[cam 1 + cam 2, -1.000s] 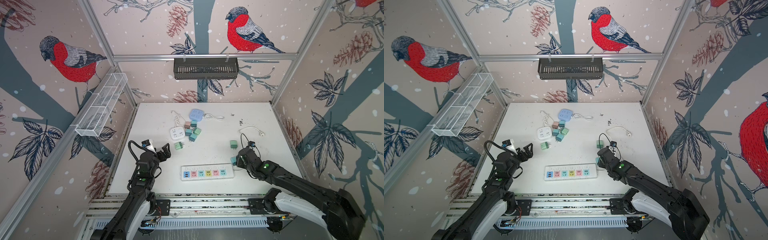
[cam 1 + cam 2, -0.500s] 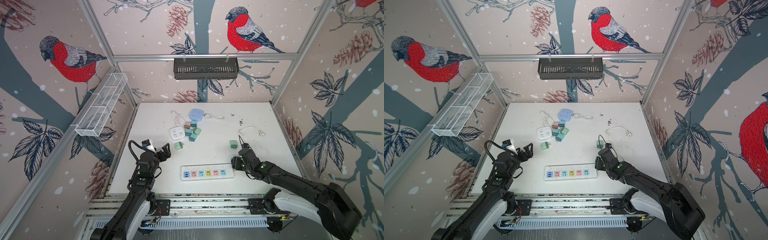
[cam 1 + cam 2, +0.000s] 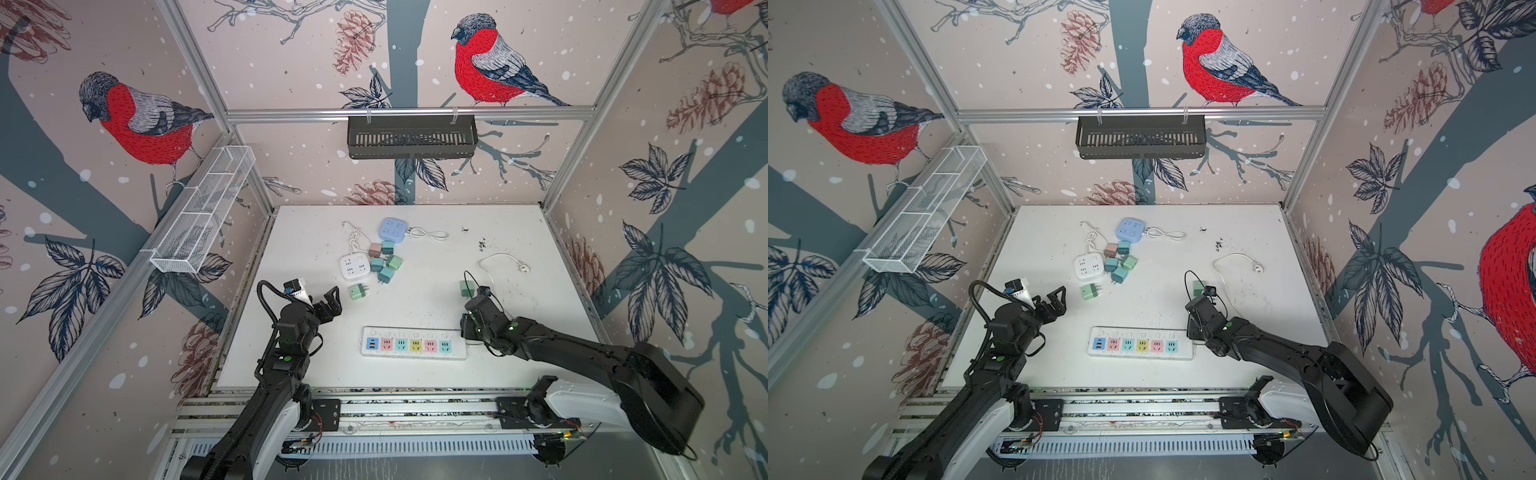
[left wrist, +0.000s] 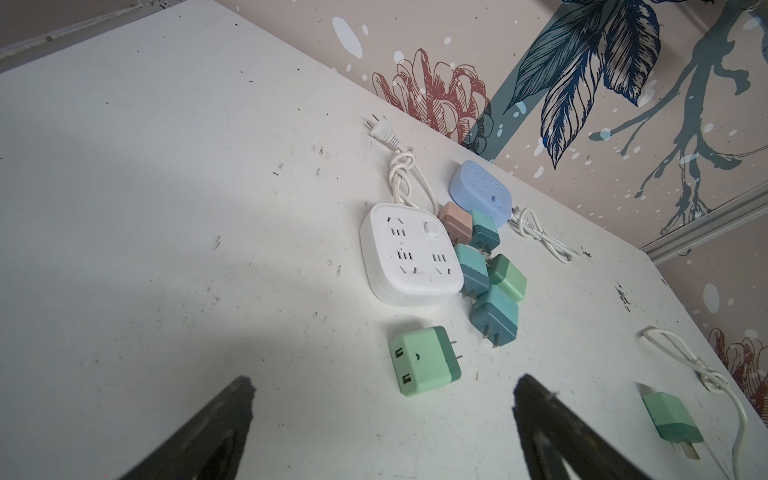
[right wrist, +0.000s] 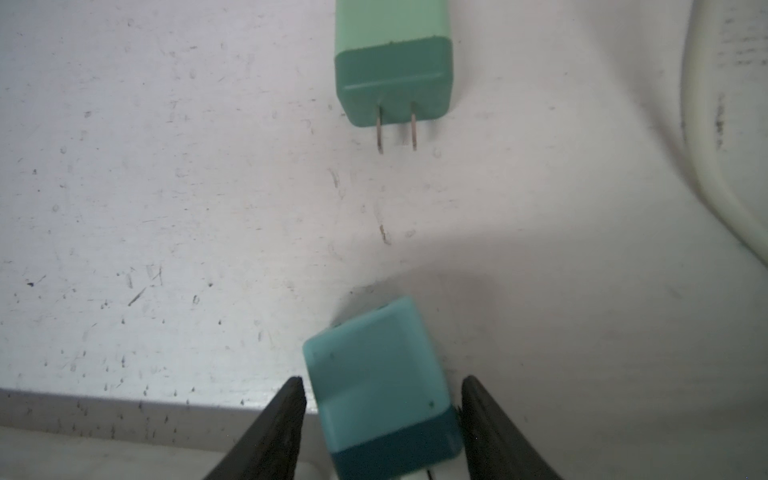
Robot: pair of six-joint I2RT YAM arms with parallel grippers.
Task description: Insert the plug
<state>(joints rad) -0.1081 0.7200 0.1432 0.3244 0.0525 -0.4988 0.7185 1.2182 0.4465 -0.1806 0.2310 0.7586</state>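
The right gripper [image 5: 382, 386] is bracketing the teal plug [image 5: 365, 353] over the power strip's [image 3: 413, 345] right end. One finger is touching the plug's side while the other is showing a sliver of gap, so I cannot tell whether it is truly pinching. The plug is tilting, its dark end toward the strip. A green plug [image 5: 392, 62] is lying on the table [image 3: 291, 232] just beyond that same end. The left gripper [image 3: 331, 300] is hovering, spread wide, beyond the strip's left end.

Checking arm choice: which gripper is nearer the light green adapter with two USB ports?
Left. The left gripper is open beside the adapter; the right gripper is far off, at the power strip's right end.
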